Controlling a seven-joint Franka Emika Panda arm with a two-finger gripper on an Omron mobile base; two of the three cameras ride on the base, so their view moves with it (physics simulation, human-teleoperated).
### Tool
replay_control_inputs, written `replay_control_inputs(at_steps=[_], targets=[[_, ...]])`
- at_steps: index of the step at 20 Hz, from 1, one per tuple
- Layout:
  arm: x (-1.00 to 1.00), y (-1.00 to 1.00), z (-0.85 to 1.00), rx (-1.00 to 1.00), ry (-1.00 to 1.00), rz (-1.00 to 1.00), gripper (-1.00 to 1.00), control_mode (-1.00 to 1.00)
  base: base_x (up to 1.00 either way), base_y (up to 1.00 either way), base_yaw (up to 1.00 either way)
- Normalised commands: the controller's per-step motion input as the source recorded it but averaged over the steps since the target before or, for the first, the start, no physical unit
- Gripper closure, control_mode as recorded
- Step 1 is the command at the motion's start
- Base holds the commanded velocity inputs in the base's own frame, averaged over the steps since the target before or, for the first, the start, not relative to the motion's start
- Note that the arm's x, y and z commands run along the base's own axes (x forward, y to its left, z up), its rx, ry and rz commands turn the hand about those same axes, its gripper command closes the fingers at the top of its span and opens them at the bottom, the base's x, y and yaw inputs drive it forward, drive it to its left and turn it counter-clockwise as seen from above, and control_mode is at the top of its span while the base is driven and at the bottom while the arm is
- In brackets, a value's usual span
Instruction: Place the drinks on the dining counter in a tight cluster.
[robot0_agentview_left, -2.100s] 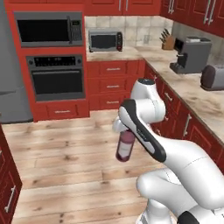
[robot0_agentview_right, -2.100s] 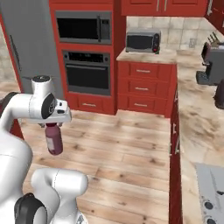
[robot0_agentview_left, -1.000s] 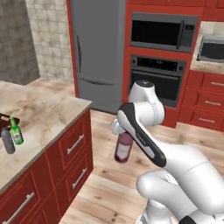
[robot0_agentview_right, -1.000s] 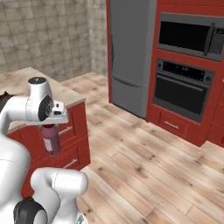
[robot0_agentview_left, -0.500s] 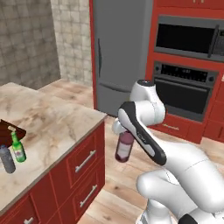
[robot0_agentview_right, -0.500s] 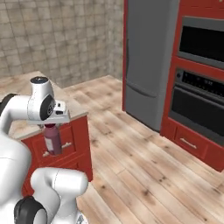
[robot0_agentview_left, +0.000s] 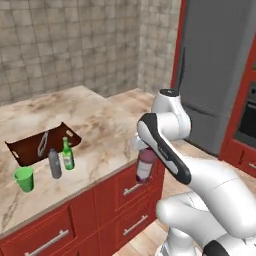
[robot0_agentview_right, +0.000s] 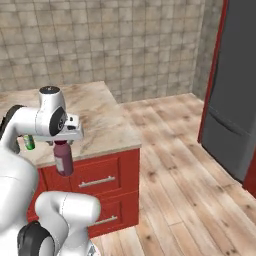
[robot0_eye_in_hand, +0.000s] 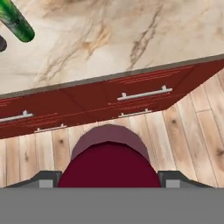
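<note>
Currently the pincer (robot0_agentview_left: 143, 150) grips the maroon juice bottle (robot0_agentview_left: 145, 166) — carried off the table's front edge. Next move: lift it over the table (robot0_agentview_left: 110, 135) and set it touching the green bottle (robot0_agentview_left: 67, 155) and grey bottle (robot0_agentview_left: 54, 163).

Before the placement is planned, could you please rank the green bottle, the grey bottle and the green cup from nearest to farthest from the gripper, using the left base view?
1. green bottle, on the counter by the tray's near edge.
2. grey bottle, just beyond it.
3. green cup, farthest out.
The gripper holds the maroon bottle off the counter's edge.
</note>
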Motion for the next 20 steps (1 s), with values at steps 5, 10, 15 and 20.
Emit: replay_control_inputs(at_steps=[5,10,15,20], targets=[[0.0,0.0,0.0,0.0,0.0,0.0,1.0,1.0,0.42,0.03,0.65],[0.0,0.0,0.0,0.0,0.0,0.0,1.0,1.0,0.46,-0.12,0.4],[0.0,0.0,0.0,0.0,0.0,0.0,1.0,1.0,0.29,-0.34,0.19],[0.0,0.0,0.0,0.0,0.0,0.0,1.0,1.0,0.59,-0.23,0.21]])
